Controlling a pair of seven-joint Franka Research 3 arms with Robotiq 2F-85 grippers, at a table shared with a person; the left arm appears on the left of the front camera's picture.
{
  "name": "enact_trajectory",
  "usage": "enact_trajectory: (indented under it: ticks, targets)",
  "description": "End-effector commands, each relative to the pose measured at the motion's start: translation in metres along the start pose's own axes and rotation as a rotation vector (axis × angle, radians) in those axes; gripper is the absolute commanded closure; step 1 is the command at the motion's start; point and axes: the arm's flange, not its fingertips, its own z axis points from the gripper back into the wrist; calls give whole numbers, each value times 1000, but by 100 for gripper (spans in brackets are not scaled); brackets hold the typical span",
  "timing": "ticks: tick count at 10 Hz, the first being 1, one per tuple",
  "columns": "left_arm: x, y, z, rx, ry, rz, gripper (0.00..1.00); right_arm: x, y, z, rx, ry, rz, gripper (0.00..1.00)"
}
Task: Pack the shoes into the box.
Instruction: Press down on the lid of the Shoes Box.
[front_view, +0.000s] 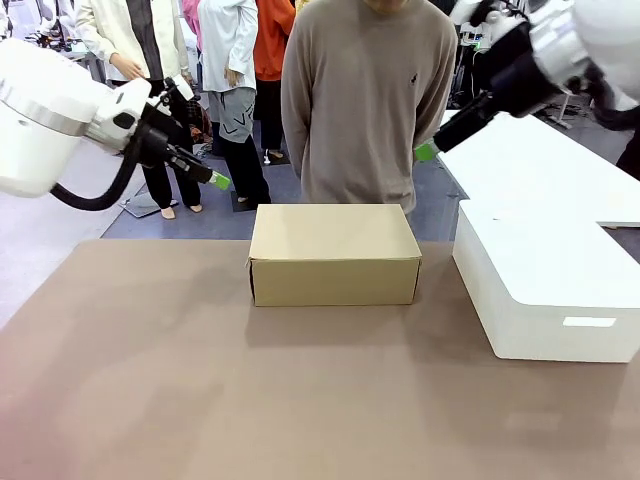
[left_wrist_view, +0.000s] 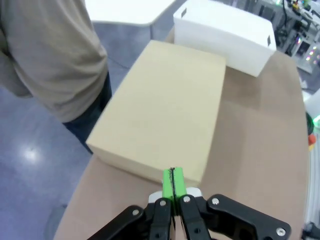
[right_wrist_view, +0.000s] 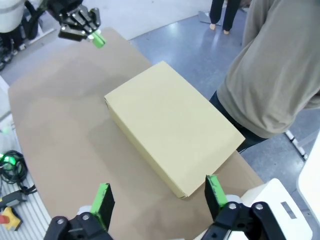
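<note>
1. apparently closed and finished: brown cardboard box (front_view: 334, 252) sitting shut on the tan table (front_view: 200, 400), flap down flat, toward the far edge just in front of a person in a beige sweater (front_view: 368, 100). shoes presumably inside, since none lie out on the table; cannot confirm through the lid.
2. raised well clear of the box on the left: left gripper (front_view: 220, 181), green pads pressed together with nothing between them, likely parked out of the way. seen also in the left wrist view (left_wrist_view: 173, 182), hovering above the box's near corner.
3. lifted high on the right, above and apart from the box: right gripper (right_wrist_view: 159, 196), fingers (right_wrist_view: 104, 198) spread wide and empty, probably just let go or pulled back from the lid.
4. resting right of the cardboard box, apart from it: larger white box (front_view: 545, 290), plain.
5. no brand, label or readable writing on either box; only a small dark mark on the sweater's chest, too small to make out.
</note>
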Motion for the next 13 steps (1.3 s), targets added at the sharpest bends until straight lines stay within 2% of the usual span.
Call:
enact_trajectory:
  ticks: [1,2,4,5,10,13]
  targets:
    - [1,-28,18,-15,81,27,100,25,-12,-18,-19,111,1,26]
    - [5,-43,29,-4,121,0,100,35,-16,-34,-8,148,16,46]
    - [10,-61,45,-6,95,1,100,50,-22,-59,0,187,6,85]
    - [12,-65,48,-6,80,-12,100,55,-26,-70,-2,206,-1,100]
    - [16,-84,47,-33,248,63,100,63,-42,-116,21,257,-24,100]
    - [15,-87,45,-26,279,101,44,61,-50,-133,6,266,-51,100]
